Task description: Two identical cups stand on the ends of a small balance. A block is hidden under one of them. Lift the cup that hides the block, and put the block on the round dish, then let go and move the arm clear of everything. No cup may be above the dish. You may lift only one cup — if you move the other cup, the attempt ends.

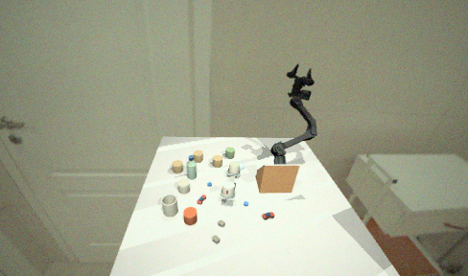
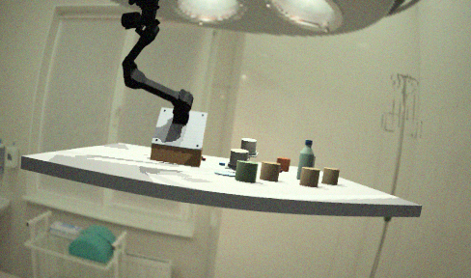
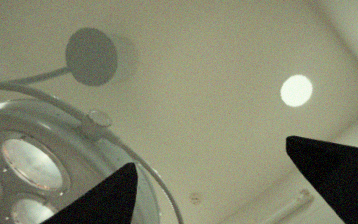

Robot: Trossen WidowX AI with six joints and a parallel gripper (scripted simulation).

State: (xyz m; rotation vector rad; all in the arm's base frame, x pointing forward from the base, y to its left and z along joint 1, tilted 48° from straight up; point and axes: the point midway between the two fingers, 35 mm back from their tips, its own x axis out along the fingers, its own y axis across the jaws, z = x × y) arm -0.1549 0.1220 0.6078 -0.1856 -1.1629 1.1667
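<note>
Two pale cups stand on the ends of a small balance: one cup (image 1: 234, 168) (image 2: 238, 158) on the end toward the back in the top view, the other cup (image 1: 228, 190) (image 2: 248, 146) on the end nearer that camera. The second cup appears to sit higher. No block shows under either; their insides are hidden. The round dish (image 1: 242, 168) (image 2: 225, 173), pale blue, lies beside the first cup, partly hidden in the top view. My gripper (image 1: 303, 68) (image 3: 211, 157) is open and empty, high above the table and pointing up; its fingertips are cut off in the exterior view.
An orange-brown wedge (image 1: 277, 179) (image 2: 176, 154) with a white face stands near the arm's base. A green cup (image 1: 229, 152) (image 2: 246, 171), several tan cups, a bottle (image 1: 192, 169) (image 2: 305, 161), a grey mug (image 1: 170, 206), a red cup (image 1: 190, 216) and toy cars stand around the balance.
</note>
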